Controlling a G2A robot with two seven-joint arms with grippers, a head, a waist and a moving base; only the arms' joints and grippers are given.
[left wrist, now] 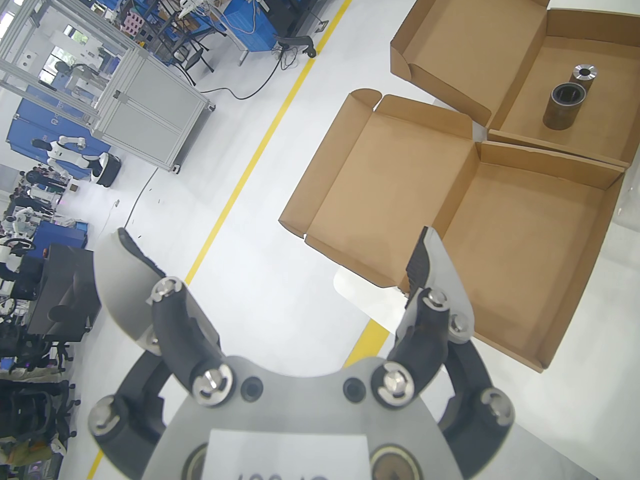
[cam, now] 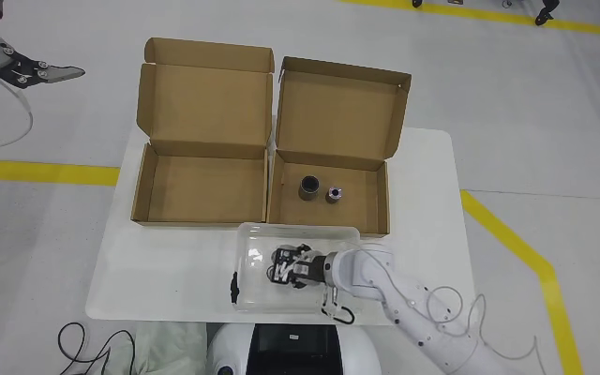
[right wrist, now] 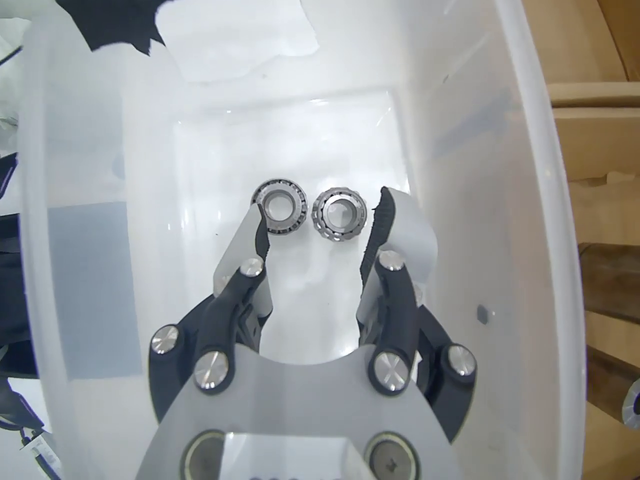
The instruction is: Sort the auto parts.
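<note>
While both arms' jaws stand open, right jaws hang by two bearings (right wrist: 340, 235), clear of bin (right wrist: 500, 152) walls.

Pale glossy floor (cam: 525, 84), yellow lines (cam: 56, 172); blue workbenches (left wrist: 252, 27) beyond

One bearing (right wrist: 280, 212): near rim covered by a finger (right wrist: 240, 247) of the right gripper (right wrist: 321, 200).
Bearings from above: hidden under the right gripper inside the clear bin (cam: 251, 272).
Silver part (right wrist: 631, 402): cut by the picture's edge; kind unclear.
Empty cardboard box (left wrist: 500, 252): near wall partly behind a finger (left wrist: 435, 262) of the left gripper (left wrist: 272, 234).
Other cardboard box (left wrist: 520, 102): one side cut by the edge.
</note>
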